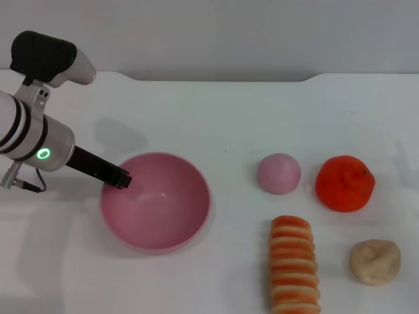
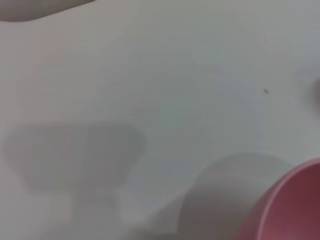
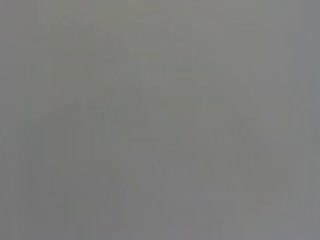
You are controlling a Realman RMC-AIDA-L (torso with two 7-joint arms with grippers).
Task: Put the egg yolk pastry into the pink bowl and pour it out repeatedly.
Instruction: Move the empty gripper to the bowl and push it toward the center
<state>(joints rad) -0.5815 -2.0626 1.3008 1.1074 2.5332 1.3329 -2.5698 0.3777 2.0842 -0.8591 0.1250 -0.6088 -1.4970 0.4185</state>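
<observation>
My left hand (image 1: 121, 178) holds the pink bowl (image 1: 157, 203) by its rim; I must keep it level while the egg yolk pastry (image 1: 374, 261) waits.

The left arm (image 1: 29, 134) was a white cylinder ringed with black bands, with a green glowing ring light near its end. A black-capped white joint sat above it, a thin cable below, and a slim black claw (image 1: 122, 179).
</observation>
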